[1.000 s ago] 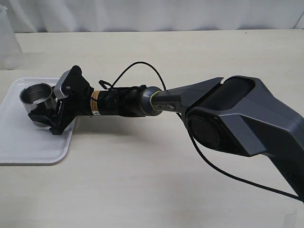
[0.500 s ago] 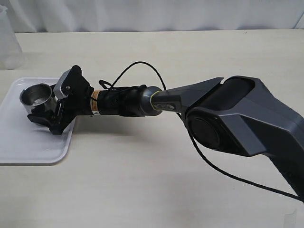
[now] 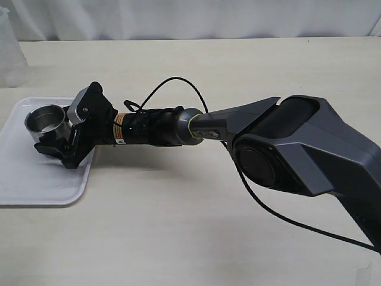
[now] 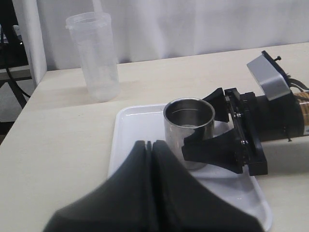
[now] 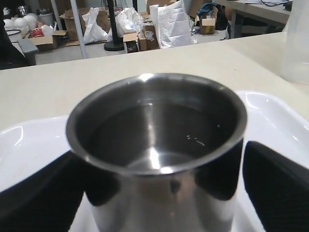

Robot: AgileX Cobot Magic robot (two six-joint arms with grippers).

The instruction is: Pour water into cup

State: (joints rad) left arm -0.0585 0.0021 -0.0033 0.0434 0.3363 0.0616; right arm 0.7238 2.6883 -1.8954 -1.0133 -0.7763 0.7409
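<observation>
The steel cup (image 3: 44,118) stands upright on the white tray (image 3: 30,187). In the right wrist view the cup (image 5: 154,121) fills the frame, and a shiny pool of water (image 5: 159,162) lies at its bottom. My right gripper (image 3: 51,139) reaches across to the left. Its black fingers (image 4: 212,150) stand on either side of the cup (image 4: 188,118), with a thin gap showing at each side, so it is open around the cup. My left gripper (image 4: 152,143) is shut and empty, hovering well above the tray's near side. It is out of the exterior view.
A tall translucent plastic beaker (image 4: 94,58) stands on the table behind the tray, at the far left of the exterior view (image 3: 9,50). The right arm's forearm and cable (image 3: 172,83) stretch across the table's middle. The tray's rim (image 4: 118,140) lies well below the left fingers.
The right gripper's fingers have shifted slightly around the cup over the last second. The cup itself has stayed in place on the tray.
</observation>
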